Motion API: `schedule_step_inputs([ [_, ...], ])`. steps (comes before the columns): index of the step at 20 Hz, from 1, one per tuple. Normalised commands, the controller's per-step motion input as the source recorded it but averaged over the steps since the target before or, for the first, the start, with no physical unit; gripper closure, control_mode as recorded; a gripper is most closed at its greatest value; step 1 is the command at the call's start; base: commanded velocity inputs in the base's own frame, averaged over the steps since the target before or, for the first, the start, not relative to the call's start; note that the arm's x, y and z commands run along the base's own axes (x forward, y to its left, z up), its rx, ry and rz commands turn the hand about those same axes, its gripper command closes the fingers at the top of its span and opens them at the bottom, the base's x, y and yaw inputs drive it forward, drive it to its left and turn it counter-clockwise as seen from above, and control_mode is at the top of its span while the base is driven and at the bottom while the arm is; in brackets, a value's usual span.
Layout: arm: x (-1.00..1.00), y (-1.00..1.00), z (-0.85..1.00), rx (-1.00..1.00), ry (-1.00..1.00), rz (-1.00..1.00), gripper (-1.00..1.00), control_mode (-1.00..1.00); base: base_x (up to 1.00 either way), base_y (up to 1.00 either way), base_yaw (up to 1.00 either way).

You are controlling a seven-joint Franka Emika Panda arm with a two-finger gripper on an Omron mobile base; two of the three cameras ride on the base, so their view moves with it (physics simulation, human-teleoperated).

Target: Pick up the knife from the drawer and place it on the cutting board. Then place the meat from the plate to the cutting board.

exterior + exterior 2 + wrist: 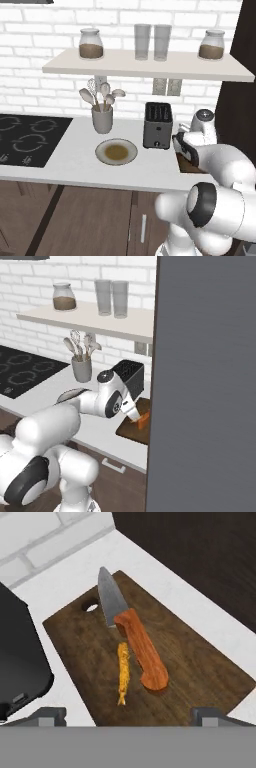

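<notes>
The dark wooden cutting board (200, 662) lies on the white counter beside the toaster. On it rests the knife (142, 647), orange handle toward me and grey blade pointing at the board's hole. The meat (123, 672), a thin orange strip, lies on the board just left of the handle. My gripper (129, 716) hovers above the board's near end, open, with nothing between its fingertips (50, 714). In the left base view the gripper (183, 146) sits over the cutting board (187, 166), and the round plate (116, 151) shows a bare brownish centre. The right base view shows the knife (144, 420) under the gripper (134, 414).
A black toaster (158, 125) stands close beside the board. A cup of utensils (102, 119) and a black cooktop (25, 137) are to the left. A shelf (150, 67) with jars and glasses hangs above. A tall dark panel (205, 381) walls off the right.
</notes>
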Motion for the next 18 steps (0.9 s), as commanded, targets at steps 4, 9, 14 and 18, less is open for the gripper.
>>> schedule_step_inputs([
  [4, -0.48, 0.25, 0.76, 0.0, -0.04, 0.01, -1.0, -1.0, 0.0, 0.0, 0.0],
  [9, -0.68, 0.12, 0.43, 0.0, -0.03, 0.11, -1.0, -1.0, 0.0, 0.0, 0.0],
  [14, -0.55, 0.32, 0.09, 0.0, 0.0, 0.16, -1.0, -1.0, 0.0, 0.0, 0.0],
  [18, -0.36, 0.46, 0.01, 0.0, 0.0, 0.17, -1.0, -1.0, 0.0, 0.0, 0.0],
])
